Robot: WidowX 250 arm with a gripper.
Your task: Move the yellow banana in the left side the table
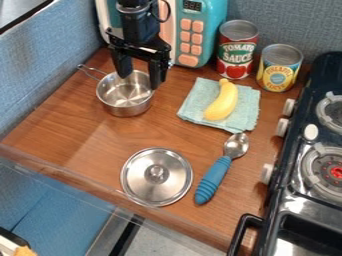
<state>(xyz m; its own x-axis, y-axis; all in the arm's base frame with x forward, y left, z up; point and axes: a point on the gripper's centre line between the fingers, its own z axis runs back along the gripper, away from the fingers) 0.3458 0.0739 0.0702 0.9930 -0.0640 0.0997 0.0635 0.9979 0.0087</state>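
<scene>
Metal, wood grain, cloth, plastic-looking surfaces.
Smooth polished metal on pot [127,107], lid [141,180] and spoon bowl [236,145]; matt, ridged spoon handle [214,180]; wood-grain tabletop [87,135], slight sheen; rough-looking cloth [194,107]; smooth, plastic-looking banana [222,102]; metal tops, paper-looking labels on red can [236,52] and yellow can [278,70].

A black robot arm [138,25] with a rounded, cylindrical lower section — a thin black cable [165,14] curves out in a loop beside it. Beneath that section comes a wide, angular black crosspiece [139,50] with small projections at its ends — and two long, slab-like jaws, also black
</scene>
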